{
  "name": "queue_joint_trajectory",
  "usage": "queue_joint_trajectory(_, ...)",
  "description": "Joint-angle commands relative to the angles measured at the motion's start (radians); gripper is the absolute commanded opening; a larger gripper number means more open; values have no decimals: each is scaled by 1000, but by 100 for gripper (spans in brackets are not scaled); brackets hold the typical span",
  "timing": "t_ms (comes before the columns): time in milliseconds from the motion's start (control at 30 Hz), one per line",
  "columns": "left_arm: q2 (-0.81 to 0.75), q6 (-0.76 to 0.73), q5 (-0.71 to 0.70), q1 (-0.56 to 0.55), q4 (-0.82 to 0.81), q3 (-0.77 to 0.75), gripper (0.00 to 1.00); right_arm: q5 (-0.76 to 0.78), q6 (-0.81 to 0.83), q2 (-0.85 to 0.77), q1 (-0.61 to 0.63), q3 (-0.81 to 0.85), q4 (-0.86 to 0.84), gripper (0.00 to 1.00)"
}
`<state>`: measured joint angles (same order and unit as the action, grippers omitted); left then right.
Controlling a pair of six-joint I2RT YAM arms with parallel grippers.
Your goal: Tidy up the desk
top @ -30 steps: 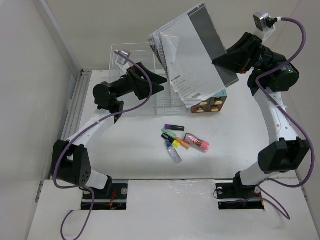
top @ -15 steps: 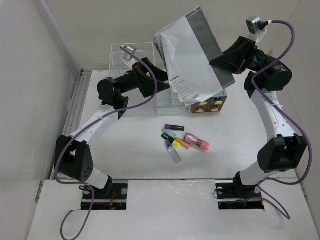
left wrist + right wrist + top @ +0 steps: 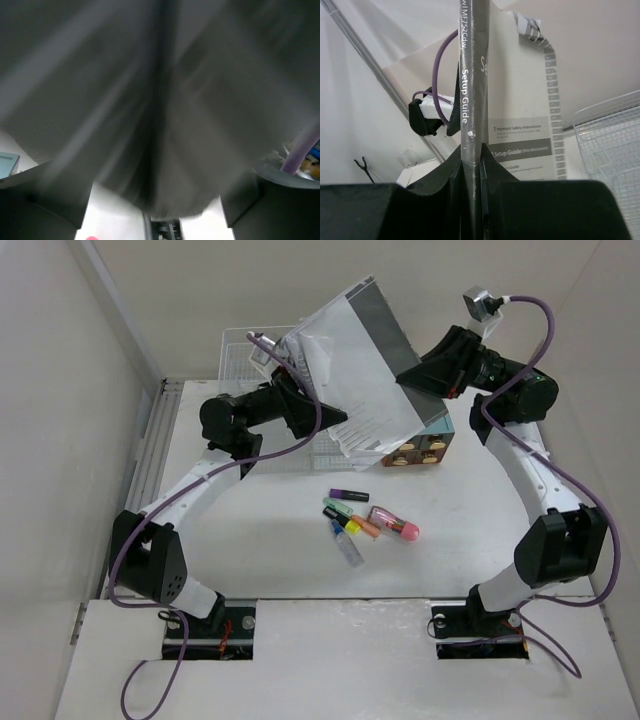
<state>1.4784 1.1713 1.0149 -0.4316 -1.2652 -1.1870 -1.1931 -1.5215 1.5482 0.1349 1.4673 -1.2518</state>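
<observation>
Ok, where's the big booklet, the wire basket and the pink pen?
booklet [image 3: 350, 375]: top view, on its white page.
wire basket [image 3: 236, 355]: top view, on its left mesh wall.
pink pen [image 3: 396, 524]: top view, on its middle.

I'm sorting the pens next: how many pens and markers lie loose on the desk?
6, bunched on the desk: purple marker farthest back, green highlighter, black-yellow marker, blue pen at the front, orange marker, pink marker rightmost. They overlap, so the count may be off.
</observation>
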Motion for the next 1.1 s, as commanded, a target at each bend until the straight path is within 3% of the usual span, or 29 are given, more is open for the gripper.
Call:
queue_joint_trajectory(0,-43,-88,5,-27,-573,-71,85,69,99,-59,15,-1,34,0)
queue_joint_trajectory(33,-52,-99,5,-27,-542,-71,66,69,119,-59,15,-1,43,0)
queue_joint_trajectory(133,-75,-131,5,-27,-495,-71,37,49,145,-79,15,-1,81,0)
queue_joint_trajectory(167,-75,-140,5,-27,-467,-71,10,49,179,-79,15,-1,103,0)
queue_joint_trajectory(200,-88,-140,5,-27,-452,-71,0,49,198,-91,15,-1,121,0)
queue_joint_trajectory(367,-133,-188,19,-36,-375,-60,0,7,270,-100,25,13,207,3)
queue_joint_trajectory(433,-142,-217,43,-47,-312,-72,0,-28,306,-91,25,57,238,23)
queue_joint_trajectory(467,-151,-231,53,-58,-286,-88,0,-37,317,-91,25,74,271,41)
queue_joint_trajectory(500,-152,-274,63,-70,-205,-98,0,-48,351,-80,25,126,305,50)
queue_joint_trajectory(600,-161,-341,97,-82,-47,-121,0,-103,360,-34,46,200,359,64)
queue_joint_trajectory(833,-147,-447,143,-93,194,-178,0,-209,394,35,78,347,419,70)
queue_joint_trajectory(1067,-113,-628,128,-93,570,-201,0,-325,394,44,97,376,419,72)
